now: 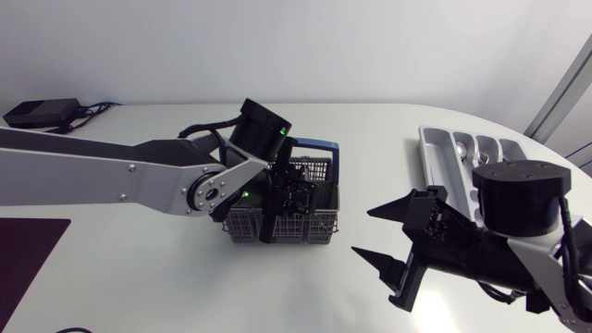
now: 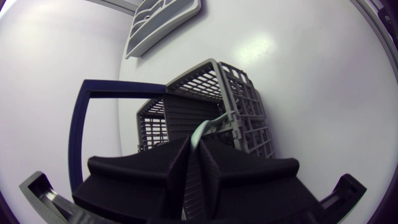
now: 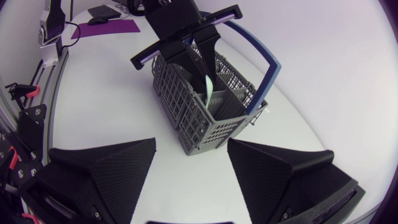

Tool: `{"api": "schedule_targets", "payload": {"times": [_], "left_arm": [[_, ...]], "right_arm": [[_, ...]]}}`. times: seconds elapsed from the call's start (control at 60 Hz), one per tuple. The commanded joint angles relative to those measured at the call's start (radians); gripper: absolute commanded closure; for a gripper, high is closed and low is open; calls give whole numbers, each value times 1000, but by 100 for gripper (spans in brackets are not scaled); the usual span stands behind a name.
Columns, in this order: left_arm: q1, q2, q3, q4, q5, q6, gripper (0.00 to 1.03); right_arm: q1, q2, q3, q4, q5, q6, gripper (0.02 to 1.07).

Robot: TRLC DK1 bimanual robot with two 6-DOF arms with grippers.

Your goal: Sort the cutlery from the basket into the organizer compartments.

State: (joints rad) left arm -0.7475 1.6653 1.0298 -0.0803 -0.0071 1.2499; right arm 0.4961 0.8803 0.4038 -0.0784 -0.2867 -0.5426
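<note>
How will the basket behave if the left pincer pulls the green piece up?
Probably light: the basket has open mesh walls, so it may lift or skid on the smooth table. Its tall shape and raised handle suggest it could tip. The right pincer is not bracing it.

Blue hoop handle (image 2: 76, 143) and black left gripper (image 2: 194, 152), clamping a pale-green utensil (image 3: 209, 92), bar entry over the grey plastic mesh basket (image 3: 199, 127); beside the basket, white tabletop (image 1: 370, 148) lies open.

Grey basket (image 3: 198, 126) — pale utensil (image 3: 209, 88) upright inside
</note>
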Motion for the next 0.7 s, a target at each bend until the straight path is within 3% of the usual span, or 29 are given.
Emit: {"api": "schedule_targets", "payload": {"times": [0.0,0.683], "left_arm": [[-12,2,23,-32,16,-17,96],[8,-76,73,-161,15,9,100]], "right_arm": [[7,3,-22,2,3,13,24],[24,-7,-19,-12,3,18,24]]}}
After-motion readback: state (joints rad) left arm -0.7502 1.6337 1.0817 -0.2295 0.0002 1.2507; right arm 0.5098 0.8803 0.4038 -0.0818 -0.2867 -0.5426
